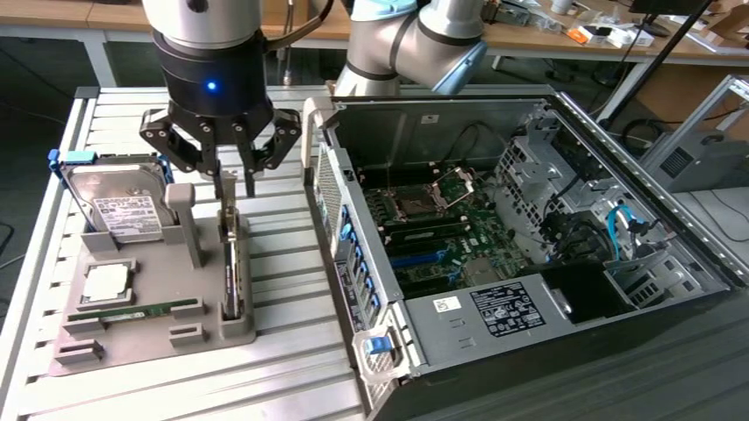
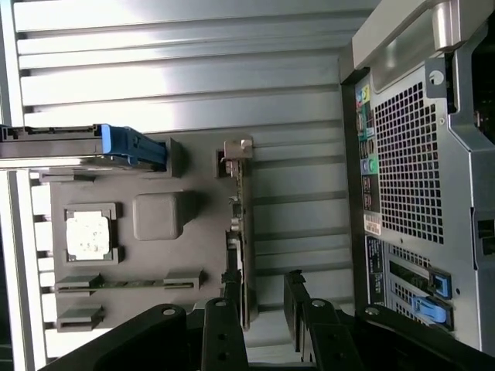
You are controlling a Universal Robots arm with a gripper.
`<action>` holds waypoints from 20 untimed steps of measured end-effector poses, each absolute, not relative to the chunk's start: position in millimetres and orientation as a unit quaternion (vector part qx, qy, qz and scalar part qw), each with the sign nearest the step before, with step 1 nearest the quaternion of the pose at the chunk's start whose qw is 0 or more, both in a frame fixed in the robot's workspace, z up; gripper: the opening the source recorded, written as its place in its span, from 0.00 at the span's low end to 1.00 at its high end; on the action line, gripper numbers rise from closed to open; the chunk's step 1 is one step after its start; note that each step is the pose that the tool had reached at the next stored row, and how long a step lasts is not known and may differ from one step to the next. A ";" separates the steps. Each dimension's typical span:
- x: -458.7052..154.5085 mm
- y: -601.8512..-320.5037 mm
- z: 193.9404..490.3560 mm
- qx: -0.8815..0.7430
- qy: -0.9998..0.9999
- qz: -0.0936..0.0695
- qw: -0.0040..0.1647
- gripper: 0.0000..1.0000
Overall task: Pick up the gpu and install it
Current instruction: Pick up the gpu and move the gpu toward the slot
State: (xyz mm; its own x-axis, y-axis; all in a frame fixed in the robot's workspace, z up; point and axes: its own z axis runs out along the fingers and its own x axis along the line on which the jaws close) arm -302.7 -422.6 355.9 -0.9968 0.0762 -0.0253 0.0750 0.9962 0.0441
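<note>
The gpu (image 1: 231, 263) stands on edge in a slot of the grey holder (image 1: 153, 338), a thin dark card with a silver end bracket (image 2: 237, 147). My gripper (image 1: 234, 186) hangs partly open above the card, short of its far end. In the wrist view the gpu (image 2: 243, 232) runs between my two dark fingers, close beside one finger (image 2: 232, 313) and apart from the other. The gripper (image 2: 263, 309) holds nothing.
The holder also carries a silver hard drive (image 1: 117, 206) with a blue clip, a CPU (image 1: 105, 281) and a green memory stick (image 1: 135, 310). The open computer case (image 1: 655, 219) lies on the exterior view's right, its motherboard (image 1: 439, 237) exposed. A slatted metal table (image 1: 293, 368) lies beneath.
</note>
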 end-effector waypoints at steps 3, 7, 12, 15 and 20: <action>-303.2 -422.7 354.5 0.038 0.999 0.022 0.013 0.36; -303.5 -422.7 352.5 0.038 0.999 0.022 0.013 0.36; -304.1 -422.8 350.4 0.038 0.999 0.021 0.013 0.36; -304.4 -422.8 348.8 0.038 0.999 0.022 0.014 0.36; -304.8 -422.8 346.4 0.038 0.999 0.022 0.013 0.36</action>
State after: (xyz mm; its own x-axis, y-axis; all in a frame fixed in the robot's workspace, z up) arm -304.8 -422.8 346.4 -0.9968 0.0762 -0.0252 0.0750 0.9962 0.0440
